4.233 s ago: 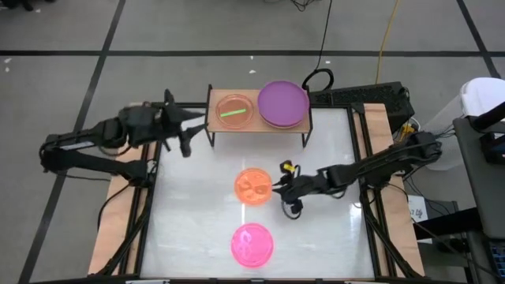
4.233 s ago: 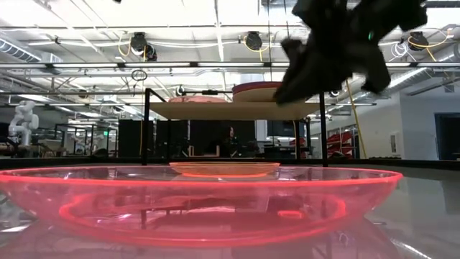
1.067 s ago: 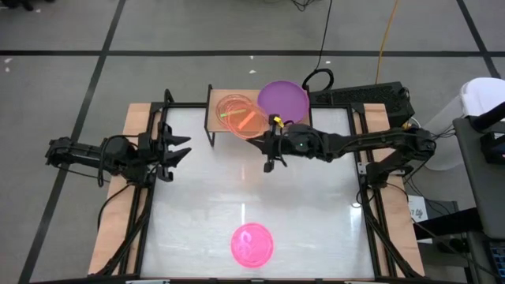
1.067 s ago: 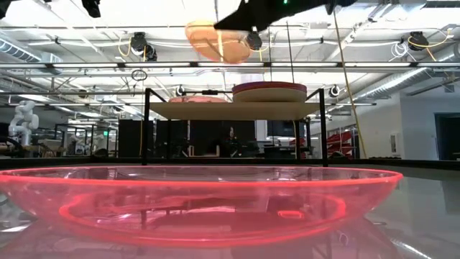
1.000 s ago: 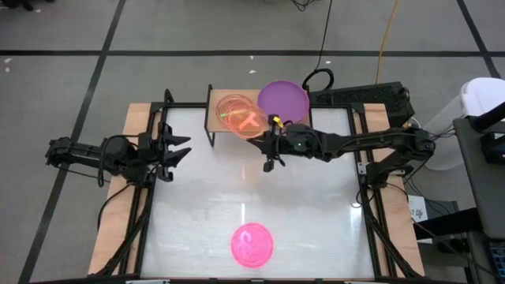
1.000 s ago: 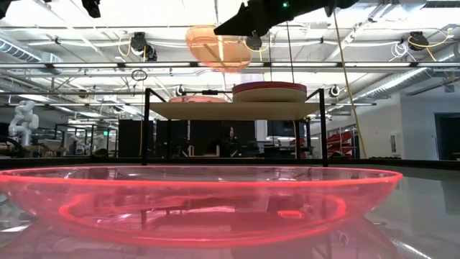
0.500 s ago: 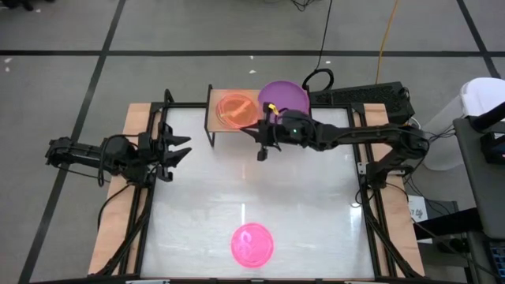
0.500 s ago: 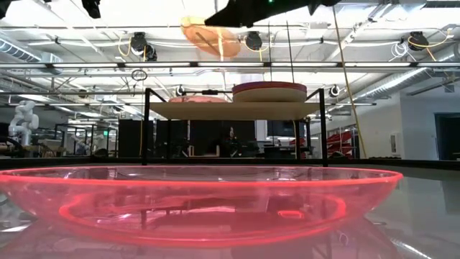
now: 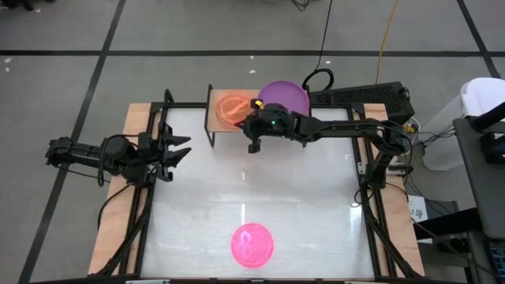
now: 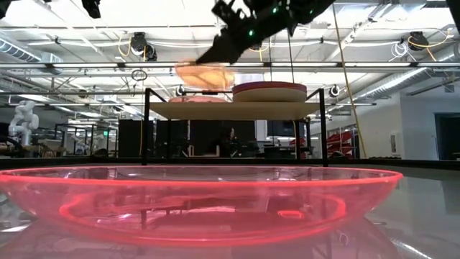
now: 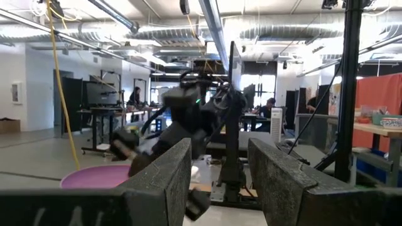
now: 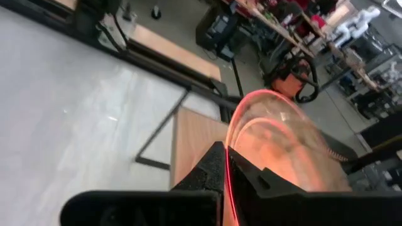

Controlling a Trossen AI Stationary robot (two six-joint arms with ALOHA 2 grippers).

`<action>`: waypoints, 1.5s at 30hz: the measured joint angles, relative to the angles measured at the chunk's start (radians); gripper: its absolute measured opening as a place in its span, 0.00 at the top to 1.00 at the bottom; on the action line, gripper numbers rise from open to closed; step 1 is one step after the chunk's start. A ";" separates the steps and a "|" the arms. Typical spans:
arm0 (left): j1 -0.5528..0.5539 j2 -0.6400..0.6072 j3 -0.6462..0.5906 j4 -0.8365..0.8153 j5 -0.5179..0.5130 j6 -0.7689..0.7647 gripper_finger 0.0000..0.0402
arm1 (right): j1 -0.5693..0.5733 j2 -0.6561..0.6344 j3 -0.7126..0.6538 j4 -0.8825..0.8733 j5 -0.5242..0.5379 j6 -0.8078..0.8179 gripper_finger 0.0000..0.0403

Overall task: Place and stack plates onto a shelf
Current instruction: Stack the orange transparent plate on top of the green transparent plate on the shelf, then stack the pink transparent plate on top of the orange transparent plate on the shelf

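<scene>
My right gripper (image 9: 247, 121) is shut on a small orange plate (image 9: 232, 107) above the left half of the shelf (image 10: 233, 109). In the low view the orange plate (image 10: 205, 75) hangs a little above a pink plate (image 10: 195, 99) that lies flat on the shelf board. A stack topped by a purple plate (image 9: 284, 98) lies on the shelf's right half. Another pink plate (image 9: 252, 244) lies flat on the table near its near edge. My left gripper (image 9: 180, 150) waits open and empty at the table's left edge. My right gripper pinches the orange plate's rim (image 12: 230, 164) between its two fingers, on the side of the plate toward the table's near right. The fingers slant down from the table's right. The plate is clear of the shelf and almost level.
The shelf stands on thin black legs (image 10: 146, 129) at the far middle of the white tabletop (image 9: 316, 213). Wooden rails (image 9: 118, 205) run along the table's left and right edges. A black cable (image 9: 317, 77) loops behind the shelf.
My right gripper has carried the orange plate toward the table's far left, from the shelf's near edge to over its left half. It has then gone down toward the shelf. The plate has tipped from tilted to almost level.
</scene>
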State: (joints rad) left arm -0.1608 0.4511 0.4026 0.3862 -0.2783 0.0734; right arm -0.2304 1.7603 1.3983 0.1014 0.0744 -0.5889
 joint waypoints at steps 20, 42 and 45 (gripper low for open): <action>0.000 0.000 0.000 -0.013 0.000 -0.004 0.59 | -0.040 0.073 0.000 0.106 0.058 0.057 0.85; -0.009 0.037 -0.001 -0.079 0.016 -0.050 0.59 | 0.106 -0.163 -0.002 -0.071 0.056 0.085 0.71; -0.025 0.103 -0.001 -0.078 0.047 -0.050 0.59 | 0.154 -0.240 -0.002 -0.178 0.056 0.160 0.71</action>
State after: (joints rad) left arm -0.1856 0.5536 0.4019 0.3084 -0.2312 0.0235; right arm -0.0766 1.5199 1.3968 -0.0764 0.1299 -0.4291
